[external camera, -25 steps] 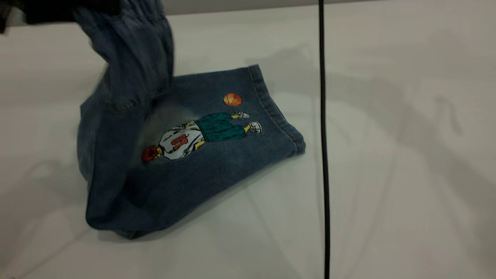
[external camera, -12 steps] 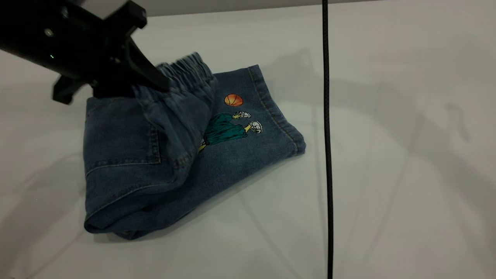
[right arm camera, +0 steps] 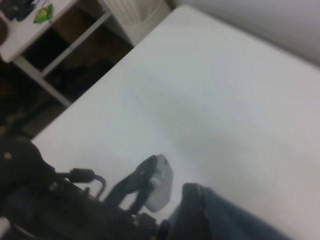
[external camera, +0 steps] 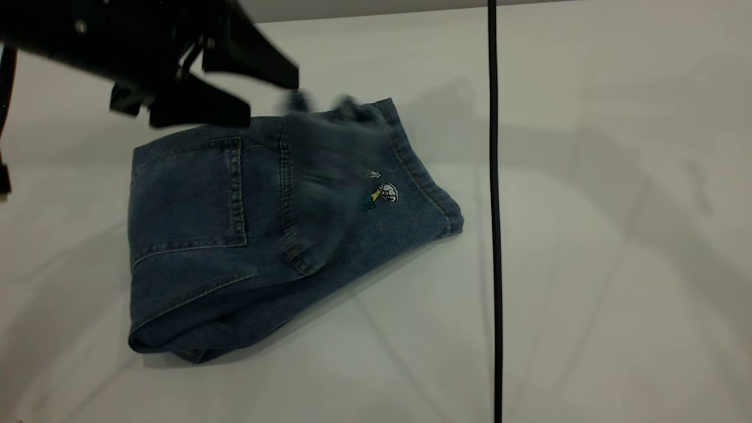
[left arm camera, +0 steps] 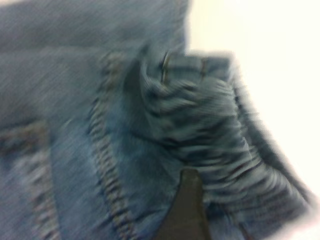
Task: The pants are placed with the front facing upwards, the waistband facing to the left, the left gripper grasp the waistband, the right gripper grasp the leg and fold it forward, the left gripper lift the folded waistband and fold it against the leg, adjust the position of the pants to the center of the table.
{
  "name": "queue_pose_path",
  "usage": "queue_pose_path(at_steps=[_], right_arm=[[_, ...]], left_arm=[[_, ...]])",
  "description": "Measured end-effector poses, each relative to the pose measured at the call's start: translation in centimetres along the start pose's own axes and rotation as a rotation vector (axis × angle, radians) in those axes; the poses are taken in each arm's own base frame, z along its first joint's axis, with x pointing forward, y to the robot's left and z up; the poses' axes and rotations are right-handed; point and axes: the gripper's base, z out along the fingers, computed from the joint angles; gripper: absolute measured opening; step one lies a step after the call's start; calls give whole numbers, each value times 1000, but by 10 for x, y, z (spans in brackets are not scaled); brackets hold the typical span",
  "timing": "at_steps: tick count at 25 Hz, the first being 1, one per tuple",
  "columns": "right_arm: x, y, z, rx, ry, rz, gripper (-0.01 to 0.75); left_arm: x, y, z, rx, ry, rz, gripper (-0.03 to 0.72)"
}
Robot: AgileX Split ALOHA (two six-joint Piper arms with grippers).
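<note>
Since 0.5 s ago: waistband released, dropped right over the print | left claw spread, raised over far-left edge of pants, holding nothing | pants folded, left of centre on desk, back pocket up | right claw: state cannot be told.

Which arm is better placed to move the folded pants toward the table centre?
Left. The left gripper hangs open just above the pants; the right gripper is out of the exterior view.
</note>
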Motion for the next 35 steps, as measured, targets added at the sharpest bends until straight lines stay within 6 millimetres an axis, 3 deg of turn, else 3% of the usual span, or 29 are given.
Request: queue_pose_path(at_steps=[3,6,9,15,19,25,30,35], right_arm=[[-12,8,-16,50,-2,-51,514],[-13,8,-24,122,33,-72,514],[-8,2,-27,196,95,-84,514],[7,3,-21,222,219,-37,510],[29,18,18,102,322,27,498],[73,47,95,79,473,-4,478],[122,73,151,153,626,-92,477],[161,94,189,219,695,-233,477]], left_arm=[[-13,-15,-12,34,-28,101,601],[-24,-27,-37,52,-80,175,589],[-28,-39,-71,62,-129,259,584],[-32,-65,-158,-13,-366,338,582],[-22,-92,-212,-85,-560,424,582],[11,-140,-256,-82,-728,557,582],[24,-154,-269,-79,-776,603,582],[23,-152,-267,-75,-767,589,582]])
